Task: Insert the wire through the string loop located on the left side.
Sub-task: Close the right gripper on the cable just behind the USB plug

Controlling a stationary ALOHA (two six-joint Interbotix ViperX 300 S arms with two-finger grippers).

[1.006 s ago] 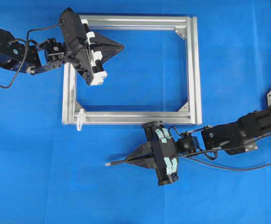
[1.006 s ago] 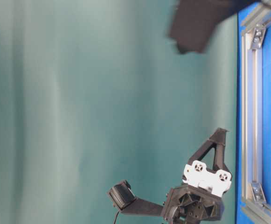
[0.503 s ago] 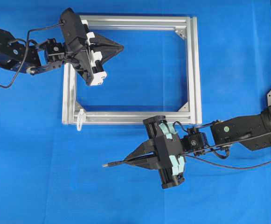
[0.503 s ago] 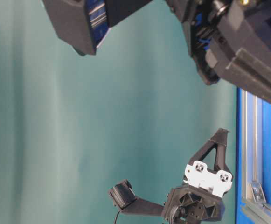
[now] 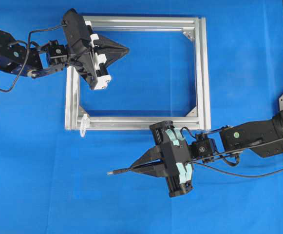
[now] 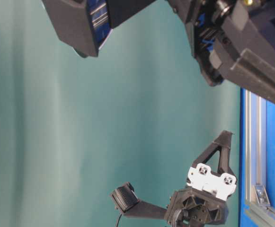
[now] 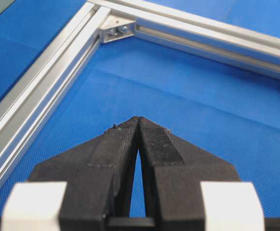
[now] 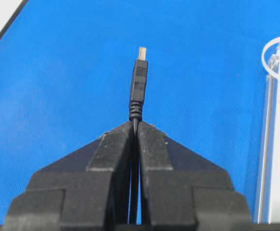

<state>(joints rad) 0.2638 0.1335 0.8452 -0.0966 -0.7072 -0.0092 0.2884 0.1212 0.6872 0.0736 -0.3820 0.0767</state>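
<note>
Blue cloth covers the whole tabletop (image 5: 44,185), and a rectangular silver aluminium frame (image 5: 203,73) lies flat on it, towards the far side. Down at the frame's near left corner sits the tiny whitish string loop (image 5: 84,125), hanging just off the rail onto the cloth.

The right gripper (image 5: 142,166) is out in front of the frame, pointing leftward, its black fingers (image 8: 112,159) pinched tight on the thin black wire (image 8: 135,126). You can see it beautifully from the wrist: the cable runs up between the fingers, and the small dark plug with its silvery tip (image 8: 140,77) sticks straight out ahead. The loop shows at the top right edge of that view (image 8: 274,53), off to the side of the plug and further ahead, so they are still well apart.

To my eye the job now is lining up. The plug needs to swing towards the frame corner and come at the loop square-on, tip first, low and slow; the loop is floppy, so a glancing touch would likely just push it aside. With so little wire free ahead of the grip, the tip should steer true.

The left gripper (image 5: 125,48) hovers above the frame's far left corner, its black fingers (image 7: 154,139) closed tip to tip on nothing, with only blue cloth beneath them.
</note>
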